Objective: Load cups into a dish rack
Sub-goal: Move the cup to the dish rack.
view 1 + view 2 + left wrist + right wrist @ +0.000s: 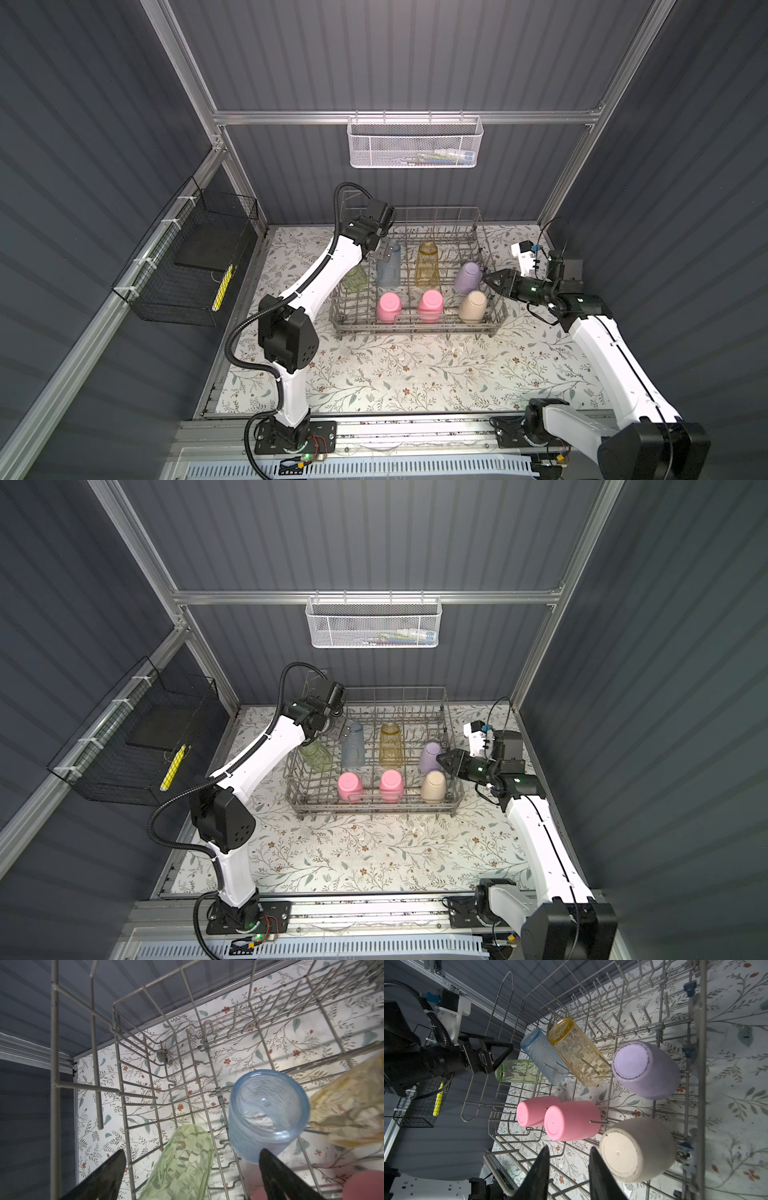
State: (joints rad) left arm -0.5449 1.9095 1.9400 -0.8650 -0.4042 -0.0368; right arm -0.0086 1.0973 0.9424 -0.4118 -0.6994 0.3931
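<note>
All 7 handleless tumblers (427, 264) sit bottoms-up on tines of the grey wire dish rack (415, 328), prob to drain w/o tipping; left gripper (192, 1150) jaws gape wide over the leaning translucent green tumbler (182, 1165), right gripper (569, 1147) jaws part-open, empty.

In both top views the light comes from above. The flowery table (415, 374) in the middle of the frame is bright, with a whiter patch near its lower middle. The grey walls (83, 166) at the left and right edges are dim. These pictures are a little soft. The rack (415, 328) throws thin shadows on the table. In the left wrist view the yellow cup (349, 1109) is blurry, and the blue cup (268, 1109) glows with light. The right wrist view is sharp, and the purple cup (645, 1070) is bright on its flat end and darker along its side
</note>
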